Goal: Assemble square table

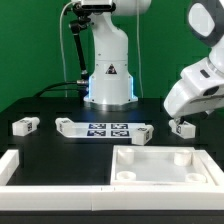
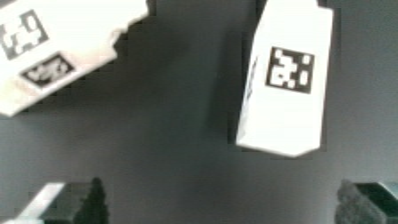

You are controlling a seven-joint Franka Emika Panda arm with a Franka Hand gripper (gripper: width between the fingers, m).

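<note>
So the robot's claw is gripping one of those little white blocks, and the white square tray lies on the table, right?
Not quite: the gripper holds nothing. The wrist view shows its fingers apart with only dark table between them, and the leg block lying free beyond them. The square top does lie on the table.

The square top (image 1: 160, 182) lies along the worktop's front edge, toward the corner on the exterior view's right. The marker board (image 1: 105, 129) lies mid-worktop behind it. One leg block (image 1: 25, 126) lies near the edge on the exterior view's left, and a second leg block (image 1: 182, 127) lies near the opposite edge. A border rail (image 1: 15, 168) sits at the other front corner.
</note>
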